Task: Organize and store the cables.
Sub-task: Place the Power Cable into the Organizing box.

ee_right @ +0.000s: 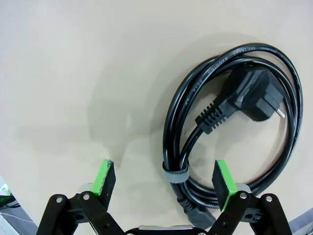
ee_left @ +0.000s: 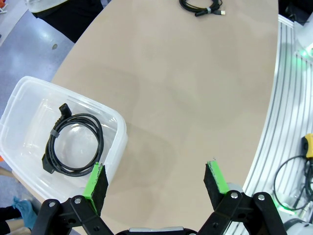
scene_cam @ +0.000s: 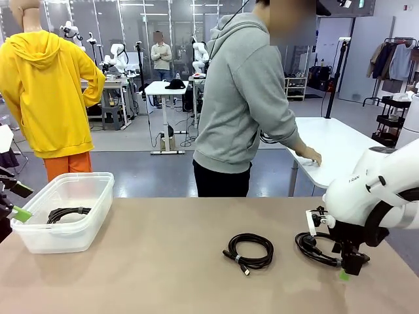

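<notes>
- Big lab-type room with other tables and rigs way in the back. Up front there's a tan surface (scene_cam: 163,281), and a person in a grey hoodie (scene_cam: 242,98) stands at its far side, turned toward a white table (scene_cam: 340,144) behind it.
- A clear plastic bin (scene_cam: 105,203) sits at the left end of the surface. One coiled cable (scene_cam: 65,213) is already lying flat on its bottom, with its plug at the edge of the loop.
- The second cable (scene_cam: 249,250) is a round coil out on the bare surface, roughly in the middle, with a small plug end poking out toward the robot's side.
- The third cable (ee_right: 230,127) is further right, near the second one and well apart from the bin. It lies flat and is bundled by a grey strap (ee_right: 175,175), with a chunky two-pin plug (ee_right: 249,100) resting inside the loop.
- The right hand (ee_right: 164,177) is down low right over that third cable.
- Its jaws are apart and straddle the strapped side of the coil. One green pad (ee_right: 105,176) is over bare surface outside the loop, and the other is inside the loop.
- Neither pad looks pressed against the cord, so I'd call it released, nothing grasped.
- The left hand (ee_left: 155,178) hangs above the surface just beside the bin, one fingertip lined up with the bin's corner. Its jaws are spread wide with only bare surface between them, so it's released too.
</notes>
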You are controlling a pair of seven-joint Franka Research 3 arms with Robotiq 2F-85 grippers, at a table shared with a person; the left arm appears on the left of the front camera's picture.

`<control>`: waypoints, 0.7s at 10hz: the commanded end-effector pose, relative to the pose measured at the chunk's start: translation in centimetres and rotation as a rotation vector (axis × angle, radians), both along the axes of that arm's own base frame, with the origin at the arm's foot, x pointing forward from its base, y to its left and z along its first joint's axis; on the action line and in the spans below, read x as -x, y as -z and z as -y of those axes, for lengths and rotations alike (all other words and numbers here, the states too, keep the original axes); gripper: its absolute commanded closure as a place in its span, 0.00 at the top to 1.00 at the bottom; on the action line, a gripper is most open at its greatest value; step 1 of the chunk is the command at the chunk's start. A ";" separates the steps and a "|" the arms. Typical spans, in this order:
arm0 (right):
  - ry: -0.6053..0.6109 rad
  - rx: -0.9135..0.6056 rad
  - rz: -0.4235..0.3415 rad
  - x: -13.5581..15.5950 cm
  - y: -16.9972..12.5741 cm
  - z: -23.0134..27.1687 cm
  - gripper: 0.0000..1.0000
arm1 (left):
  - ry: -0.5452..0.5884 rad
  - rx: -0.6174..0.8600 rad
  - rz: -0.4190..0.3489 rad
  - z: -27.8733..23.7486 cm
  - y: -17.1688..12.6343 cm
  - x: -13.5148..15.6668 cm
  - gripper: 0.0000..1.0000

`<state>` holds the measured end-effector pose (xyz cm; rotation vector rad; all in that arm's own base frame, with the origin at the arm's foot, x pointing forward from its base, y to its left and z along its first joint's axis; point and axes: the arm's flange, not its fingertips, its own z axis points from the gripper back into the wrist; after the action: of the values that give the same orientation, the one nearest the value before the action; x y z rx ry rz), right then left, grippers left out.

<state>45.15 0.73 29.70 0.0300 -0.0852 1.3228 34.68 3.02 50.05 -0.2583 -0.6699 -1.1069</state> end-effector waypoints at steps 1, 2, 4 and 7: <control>-0.002 -0.010 0.007 -1.1 0.9 0.1 0.74 | -0.010 -0.011 -0.004 0.2 -0.1 -0.1 1.00; 0.000 -0.020 0.017 -1.1 0.9 0.1 0.44 | -0.010 -0.011 -0.004 0.2 -0.1 -0.1 1.00; 0.017 -0.015 0.003 -1.1 0.9 0.5 0.00 | -0.010 -0.011 -0.004 0.2 -0.1 -0.1 1.00; 0.027 0.015 -0.018 -1.3 0.4 0.1 0.04 | -0.010 -0.011 -0.004 0.2 -0.1 -0.1 1.00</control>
<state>46.53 0.38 30.07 0.0217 -0.0991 1.3042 34.68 3.02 50.05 -0.2584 -0.6699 -1.1069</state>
